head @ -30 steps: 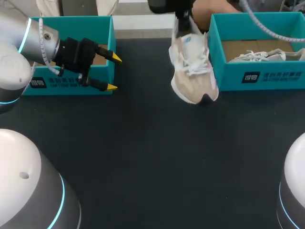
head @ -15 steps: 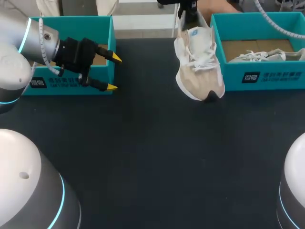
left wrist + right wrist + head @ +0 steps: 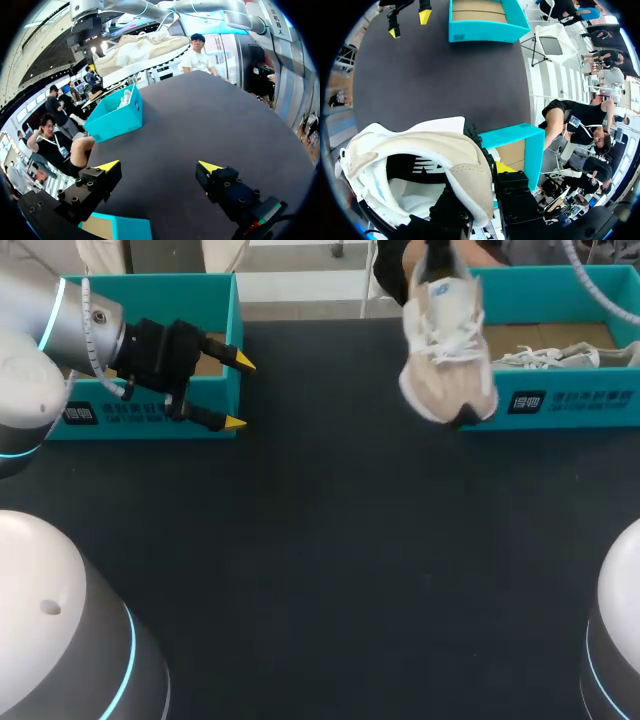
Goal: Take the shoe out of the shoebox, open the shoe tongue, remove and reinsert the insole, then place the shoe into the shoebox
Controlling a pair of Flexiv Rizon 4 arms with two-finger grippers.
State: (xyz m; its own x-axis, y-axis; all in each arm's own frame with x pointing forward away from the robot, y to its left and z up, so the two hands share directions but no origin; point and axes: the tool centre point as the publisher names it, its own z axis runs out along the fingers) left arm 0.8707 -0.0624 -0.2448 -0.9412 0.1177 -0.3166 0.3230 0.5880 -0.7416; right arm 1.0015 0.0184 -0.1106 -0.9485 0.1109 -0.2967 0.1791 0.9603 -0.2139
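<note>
Up by the right shoebox's left wall: shoe (image 3: 448, 350), raised off the tabletop (image 3: 320, 570), toe toward me, heel clamped in my right claw (image 3: 487, 170).
Shoes: two; second shoe (image 3: 552, 357) lies inside the right shoebox (image 3: 560, 400).
Shoeboxes: two, teal, at the far edge; left shoebox (image 3: 150, 420) well apart.
Left claw (image 3: 240, 393): fingers spread, holding nothing, just beside the left shoebox's front corner.
Open room: wide dark tabletop between the boxes and toward me.

Robot manipulation work cell, matte black tabletop (image 3: 320, 570), grey-and-white left robot arm (image 3: 40, 340) and matching right robot arm (image 3: 622, 640) with blue light rings at the near corners, open teal cardboard shoebox (image 3: 150, 285) at far left, second teal cardboard shoebox (image 3: 570, 400) at far right.
</note>
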